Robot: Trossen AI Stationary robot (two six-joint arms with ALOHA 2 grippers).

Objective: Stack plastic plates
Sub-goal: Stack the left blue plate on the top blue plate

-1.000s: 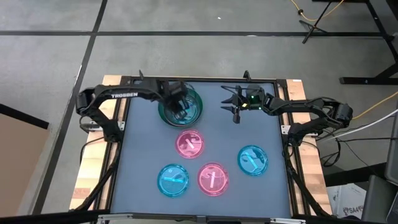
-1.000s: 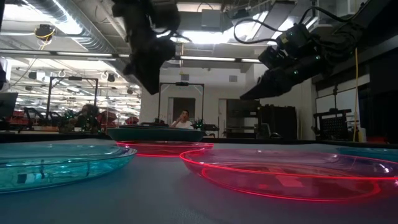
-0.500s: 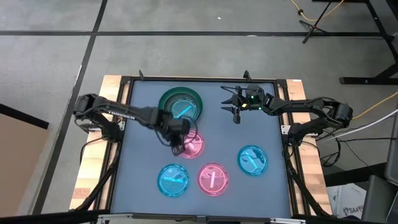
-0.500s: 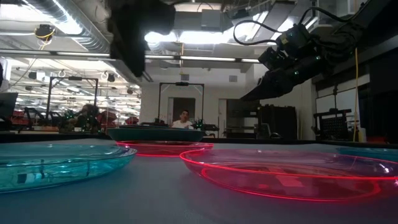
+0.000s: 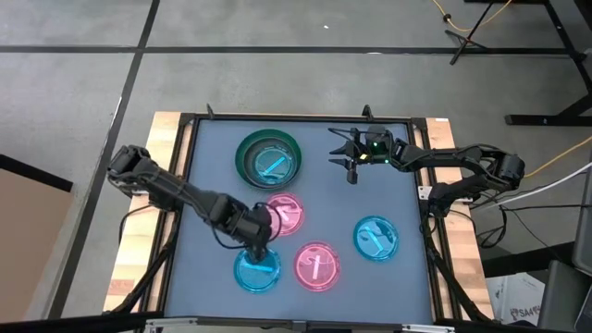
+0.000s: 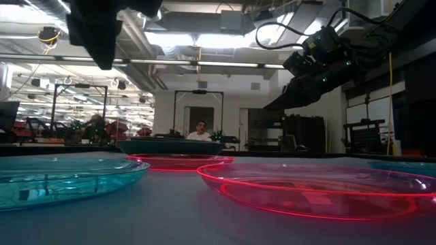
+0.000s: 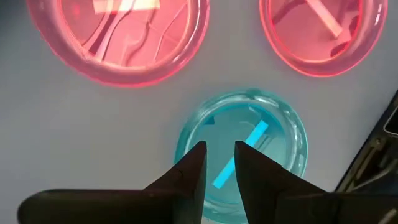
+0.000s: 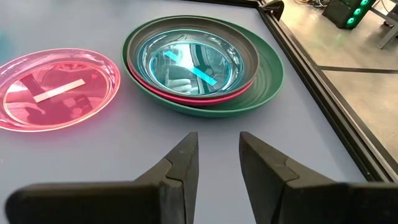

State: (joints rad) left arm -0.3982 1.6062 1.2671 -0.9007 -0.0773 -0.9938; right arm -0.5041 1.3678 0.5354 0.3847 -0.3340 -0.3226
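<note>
At the table's far left, a stack [image 5: 268, 157] has a dark green plate [image 8: 264, 81] at the bottom, then a pink rim and a dark grey plate, and a cyan plate [image 8: 186, 62] on top. Lying singly on the table are two translucent pink plates [image 5: 284, 215] [image 5: 316, 265] and two cyan ones [image 5: 257, 269] [image 5: 376, 238]. My left gripper [image 5: 258, 237] [image 7: 219, 163] hangs open and points down above the near-left cyan plate [image 7: 273, 134], holding nothing. My right gripper [image 5: 350, 168] [image 8: 217, 155] hovers open to the right of the stack, also holding nothing.
A raised black frame [image 8: 311, 81] borders the mat, close to the stack at the far edge. Bare mat [image 5: 213, 203] lies left of the single plates and between the stack and my right gripper. A person sits far off in the room behind the table [image 6: 199, 131].
My left gripper has swung from above the stack toward the table's near edge. It passed over the middle pink plate, and its wrist rolled on the way. It now hangs above the near-left cyan plate. The stack's top cyan plate, covered before, now shows.
</note>
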